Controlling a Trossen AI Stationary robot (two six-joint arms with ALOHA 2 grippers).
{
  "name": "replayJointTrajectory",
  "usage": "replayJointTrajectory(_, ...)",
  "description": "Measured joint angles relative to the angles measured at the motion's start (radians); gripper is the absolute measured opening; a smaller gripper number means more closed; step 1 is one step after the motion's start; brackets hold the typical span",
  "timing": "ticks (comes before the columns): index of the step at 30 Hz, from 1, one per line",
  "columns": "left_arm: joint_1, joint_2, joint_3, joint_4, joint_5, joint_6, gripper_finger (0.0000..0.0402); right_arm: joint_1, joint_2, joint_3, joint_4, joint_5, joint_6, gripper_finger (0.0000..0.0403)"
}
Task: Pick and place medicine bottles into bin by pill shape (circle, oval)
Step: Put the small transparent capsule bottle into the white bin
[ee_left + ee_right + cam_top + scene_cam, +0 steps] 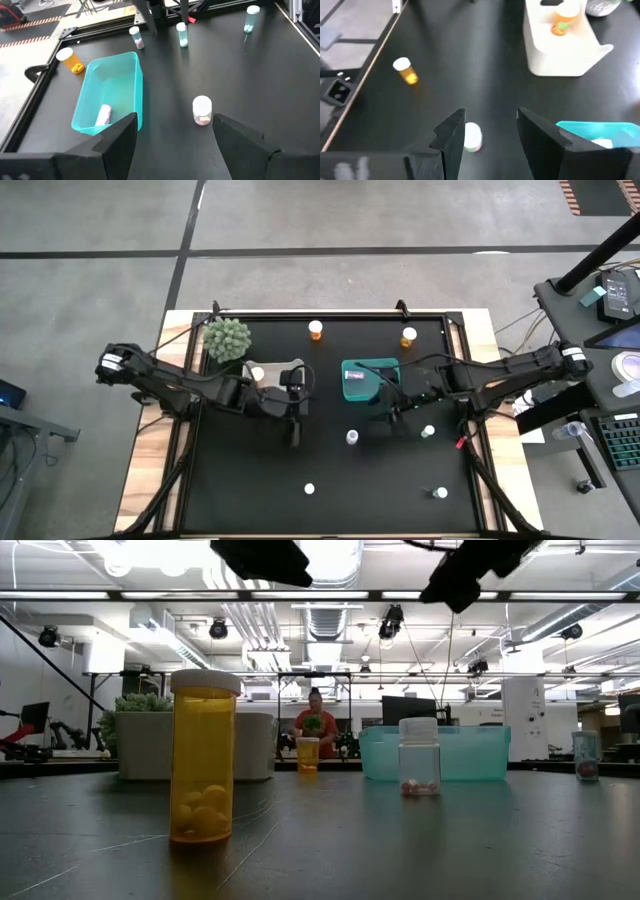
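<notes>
Desk (pixel 250 500): matte black top, pale wood margin at 9 and 3 o'clock. Teal bin (pixel 368 379): translucent teal; one whitish bottle (pixel 103 114) inside. White bin (pixel 272 373): opaque white; holds an amber bottle with a green-marked label (pixel 562 22). Amber bottles (pixel 316 330) (pixel 408 336) at 12 o'clock: orange bodies, white caps. Clear bottle (pixel 352 438) at centre: white cap, pinkish pills. Plant (pixel 228 338): spiky green. Both arms: dark.
</notes>
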Motion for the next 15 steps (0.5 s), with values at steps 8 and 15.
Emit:
replayJointTrajectory(8, -0.009, 0.0, -0.091, 0.083, 0.0, -0.065, 0.0242, 0.084, 0.0, 0.061, -0.063, 0.031, 0.065, 0.0171)
replayJointTrajectory(15, -0.009, -0.001, -0.103, 0.083, 0.0, -0.077, 0.0242, 0.127, 0.048, 0.057, -0.058, 0.145, 0.065, 0.0171)
